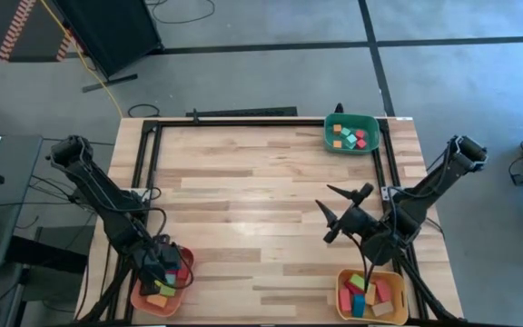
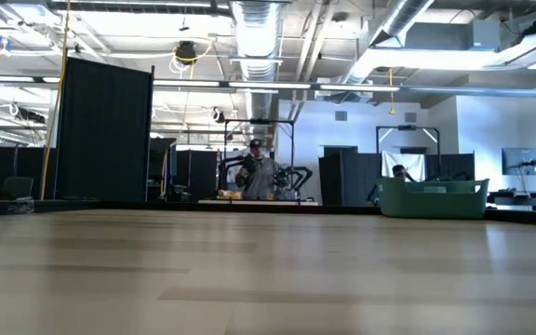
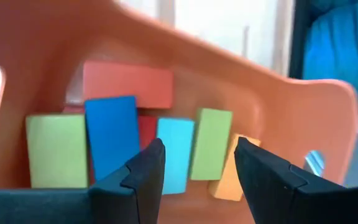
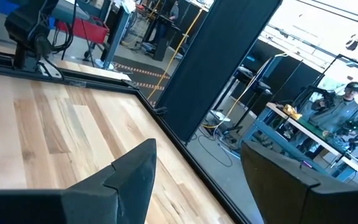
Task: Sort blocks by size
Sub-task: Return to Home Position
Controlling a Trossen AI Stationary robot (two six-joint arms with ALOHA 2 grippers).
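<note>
We see the left gripper, fingers parted and empty, low inside the salmon plastic tray above its small coloured blocks; lifting out askew could snag the wall and spill them, while the right gripper waits open near the yellow tray.

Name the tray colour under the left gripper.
Tray: salmon orange, clearest in left wrist view.

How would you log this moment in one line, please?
Left gripper open over salmon tray | right gripper open above table | blocks in salmon tray, green tray, yellow tray
</note>
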